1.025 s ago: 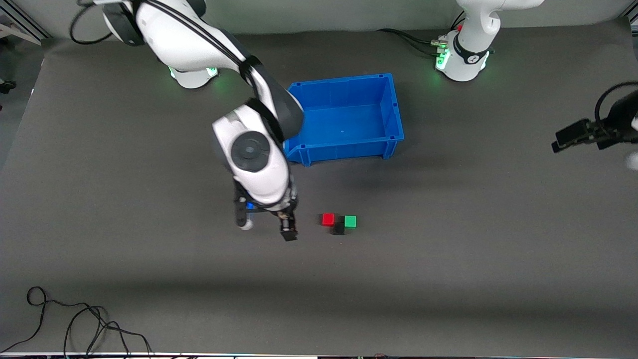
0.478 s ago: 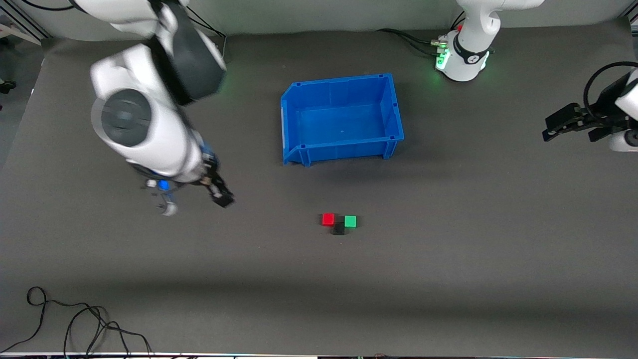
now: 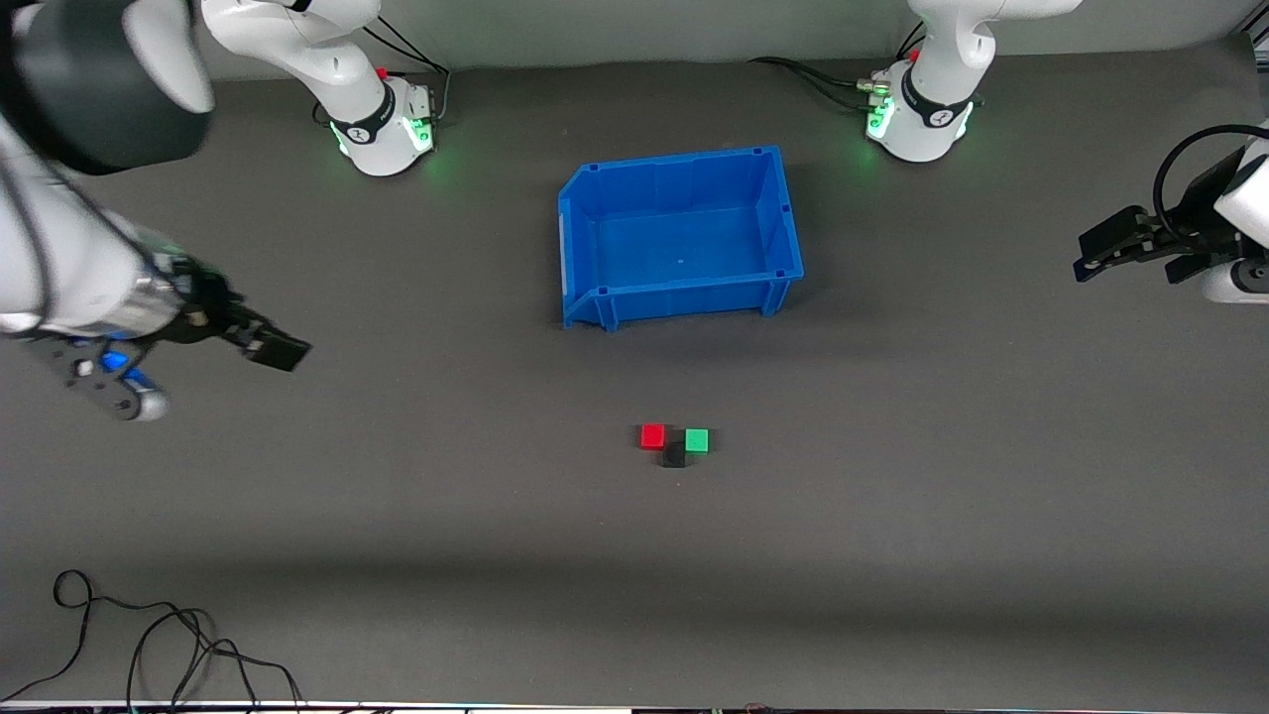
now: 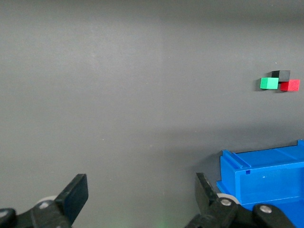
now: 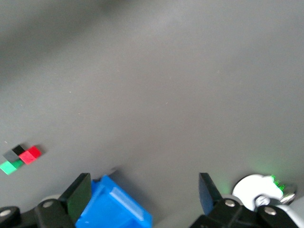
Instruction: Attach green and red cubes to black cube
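Observation:
The red cube (image 3: 652,435) and the green cube (image 3: 697,440) sit side by side on the grey mat with a small gap between them. The black cube (image 3: 675,455) lies just nearer the front camera, touching both at their corners. All show small in the left wrist view as green cube (image 4: 269,83), black cube (image 4: 281,74) and red cube (image 4: 289,85), and in the right wrist view as green cube, black cube and red cube (image 5: 29,154). My right gripper (image 3: 203,375) hangs open and empty over the right arm's end of the table. My left gripper (image 3: 1130,266) waits open and empty over the left arm's end.
An empty blue bin (image 3: 682,234) stands mid-table, farther from the front camera than the cubes. Both arm bases (image 3: 382,134) stand along the table's edge by the robots. A loose black cable (image 3: 149,645) lies at the front corner on the right arm's end.
My right arm has swung up and away from beside the cubes to the right arm's end of the table. The left gripper has shifted slightly. The cubes have not moved.

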